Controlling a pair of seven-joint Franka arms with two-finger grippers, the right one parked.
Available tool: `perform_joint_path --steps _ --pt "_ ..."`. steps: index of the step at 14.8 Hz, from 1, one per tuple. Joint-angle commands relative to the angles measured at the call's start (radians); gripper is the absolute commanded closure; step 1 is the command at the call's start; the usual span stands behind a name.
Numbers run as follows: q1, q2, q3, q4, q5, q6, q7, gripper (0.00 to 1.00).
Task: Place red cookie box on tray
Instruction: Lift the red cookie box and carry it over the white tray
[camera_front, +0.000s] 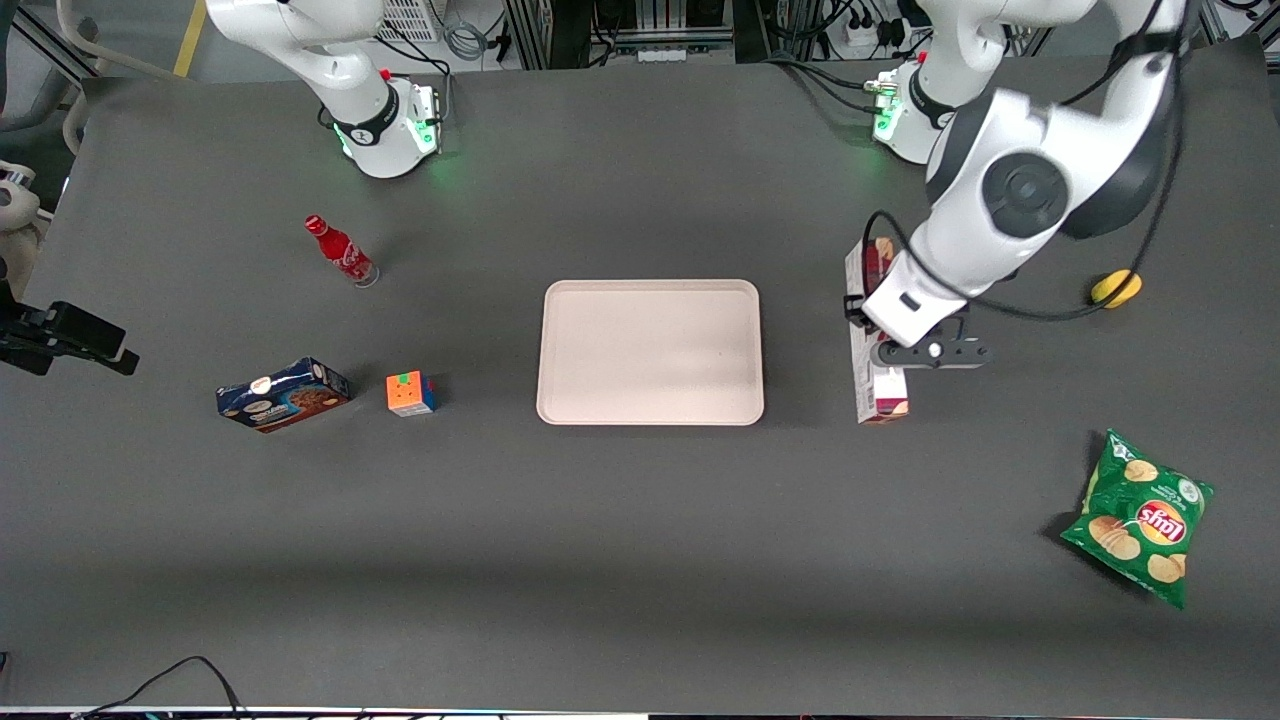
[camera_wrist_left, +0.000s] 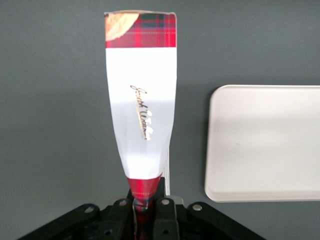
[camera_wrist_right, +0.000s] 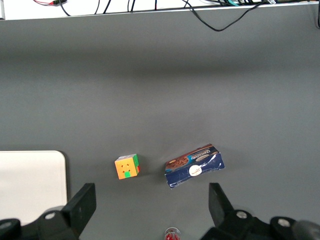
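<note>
The left arm's end effector (camera_front: 905, 345) sits right on the red cookie box (camera_front: 882, 400), which is held above the desk (camera_front: 640, 560) just beside the tray (camera_front: 650, 352), toward the working arm's end, its long side running parallel to the tray's short edge. From the wrist camera the end effector (camera_wrist_left: 145, 202) is clamped on the red cookie box (camera_wrist_left: 142, 100): the plaid middle of the carton disappears between the fingers (camera_wrist_left: 162, 212), with no gap showing.

The grip is taken across the narrow width, somewhere around mid-length in the front view, and that looks a sensible spot for a long carton (a hold near one end would let the other end sag or swing). The box reads as thin cardboard, probably light, stiff along its length but soft on its broad faces, so a hard squeeze could dent it and crush the cookies inside. The glossy white label panel may be a touch slippery.

The box is lifted off the desk. The tray (camera_wrist_left: 265, 145) shows just beside the carton in the wrist view, bare and wide, with only a low rim to clear.

Well away from the tray, toward the parked arm's end, sit a blue cookie box (camera_front: 283, 394) and a colour cube (camera_front: 411, 393); neither is in the way.
</note>
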Motion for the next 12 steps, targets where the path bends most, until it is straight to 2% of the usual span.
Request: perform_joint_path --steps 1,3,7,9,12 --pt "-0.011 0.029 -0.054 0.180 -0.001 -0.144 -0.038 1.00" --pt "-0.013 0.052 -0.138 0.184 0.004 -0.098 -0.168 1.00" --pt "-0.024 0.151 -0.281 0.145 0.125 0.075 -0.399 1.00" --pt "-0.036 0.188 -0.290 0.058 0.203 0.201 -0.469 1.00" --pt "-0.036 0.211 -0.290 -0.077 0.225 0.369 -0.493 1.00"
